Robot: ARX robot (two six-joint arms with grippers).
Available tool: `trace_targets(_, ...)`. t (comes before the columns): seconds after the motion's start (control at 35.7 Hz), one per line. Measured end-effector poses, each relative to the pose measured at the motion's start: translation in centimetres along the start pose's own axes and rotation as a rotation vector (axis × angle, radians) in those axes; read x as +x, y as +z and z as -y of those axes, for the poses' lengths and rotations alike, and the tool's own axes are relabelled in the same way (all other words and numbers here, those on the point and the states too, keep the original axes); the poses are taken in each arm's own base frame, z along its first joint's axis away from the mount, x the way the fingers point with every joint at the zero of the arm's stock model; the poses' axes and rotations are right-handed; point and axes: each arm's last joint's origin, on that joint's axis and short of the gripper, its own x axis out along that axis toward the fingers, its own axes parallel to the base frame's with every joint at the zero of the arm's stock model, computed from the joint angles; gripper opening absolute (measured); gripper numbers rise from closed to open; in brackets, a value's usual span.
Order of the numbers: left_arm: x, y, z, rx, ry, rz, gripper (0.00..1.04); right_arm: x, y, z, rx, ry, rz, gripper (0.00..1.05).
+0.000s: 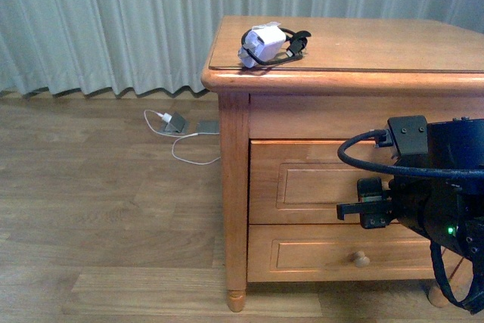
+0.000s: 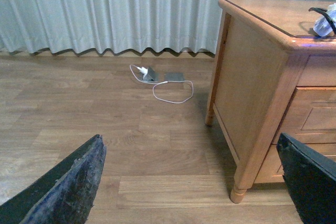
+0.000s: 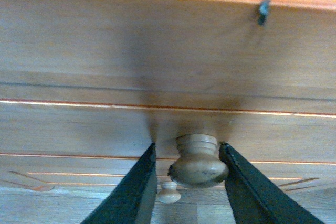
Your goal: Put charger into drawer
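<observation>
The charger (image 1: 266,45), a white cube wrapped in black cable, lies on the wooden cabinet's top (image 1: 363,43) near its front left corner; its edge also shows in the left wrist view (image 2: 325,19). The upper drawer (image 1: 318,183) is closed. My right gripper (image 3: 188,148) is open, with its fingers on either side of that drawer's round pale knob (image 3: 198,162). One finger (image 3: 239,182) sits close against the knob, while the other (image 3: 136,187) stands a little apart. In the front view the right gripper (image 1: 363,209) hides the knob. My left gripper (image 2: 190,145) hangs open over the floor, left of the cabinet.
A lower drawer with its own knob (image 1: 361,259) sits under the upper one. A white plug with thin white cable and grey flat pieces (image 1: 175,122) lies on the wooden floor by the curtain (image 1: 106,20). The cabinet's front leg (image 2: 239,192) is near the left gripper.
</observation>
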Motion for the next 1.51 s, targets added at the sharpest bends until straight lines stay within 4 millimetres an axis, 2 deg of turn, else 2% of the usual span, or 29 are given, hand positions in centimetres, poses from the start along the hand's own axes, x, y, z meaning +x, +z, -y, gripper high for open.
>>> trace_targets(0.06,0.0,0.0,0.0,0.0,0.0,0.0,0.98,0.0,0.0,0.1,-0.002,0.0,0.0,0.27)
trace_targets(0.11,0.0,0.0,0.0,0.0,0.0,0.0,0.98,0.0,0.0,0.2,-0.001,0.002,-0.001,0.24)
trace_targets(0.34,0.0,0.0,0.0,0.0,0.0,0.0,0.98,-0.3,-0.4,0.2,-0.002,0.013,-0.009,0.24)
trace_targets(0.45,0.0,0.0,0.0,0.0,0.0,0.0,0.98,-1.1,-0.7,0.4,-0.001,0.03,-0.021,0.23)
trace_targets(0.59,0.0,0.0,0.0,0.0,0.0,0.0,0.98,-3.5,-1.7,1.1,0.016,0.072,-0.072,0.23)
trace_targets(0.78,0.0,0.0,0.0,0.0,0.0,0.0,0.98,-8.4,-3.5,2.4,0.007,0.125,-0.169,0.23)
trace_targets(0.95,0.0,0.0,0.0,0.0,0.0,0.0,0.98,-11.4,-4.6,2.8,-0.03,0.163,-0.225,0.22)
trace_targets(1.26,0.0,0.0,0.0,0.0,0.0,0.0,0.98,-14.8,-5.5,2.4,-0.08,0.198,-0.279,0.22)
trace_targets(1.51,0.0,0.0,0.0,0.0,0.0,0.0,0.98,-17.0,-5.5,2.2,-0.081,0.225,-0.299,0.57)
